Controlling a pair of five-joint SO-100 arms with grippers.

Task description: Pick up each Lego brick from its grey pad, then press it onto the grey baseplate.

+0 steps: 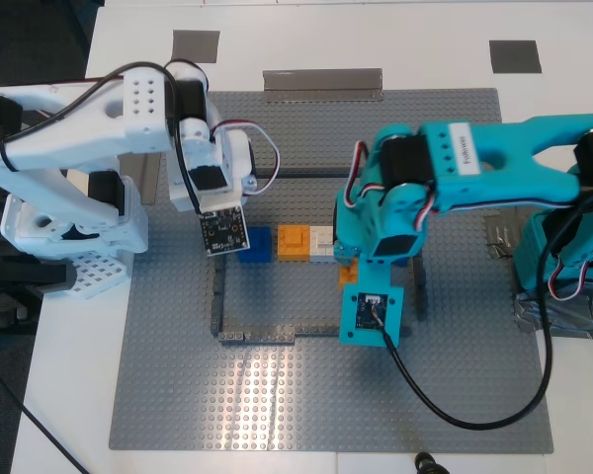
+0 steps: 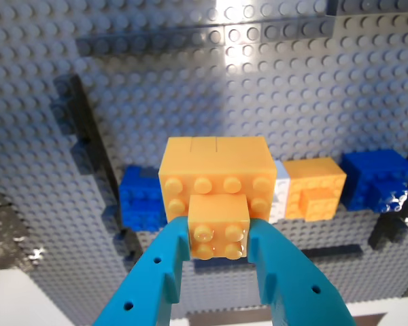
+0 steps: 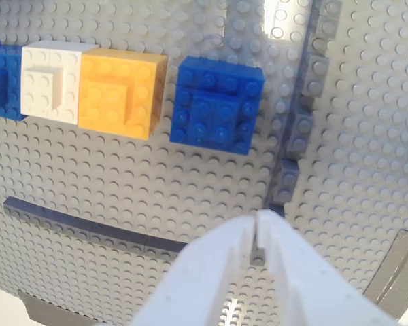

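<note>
Orange brick [image 2: 219, 233], blue brick [image 3: 217, 105], studded grey baseplate [image 1: 277, 395].

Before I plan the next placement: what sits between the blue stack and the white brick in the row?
An orange stack. In the second wrist view it lies between the blue stack and the white brick, touching the white one, with bare baseplate before the blue.

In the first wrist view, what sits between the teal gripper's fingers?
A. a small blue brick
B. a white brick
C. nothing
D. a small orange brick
D: the first wrist view shows my first gripper closed on the small orange brick, held against a larger orange block on the grey baseplate.
</note>
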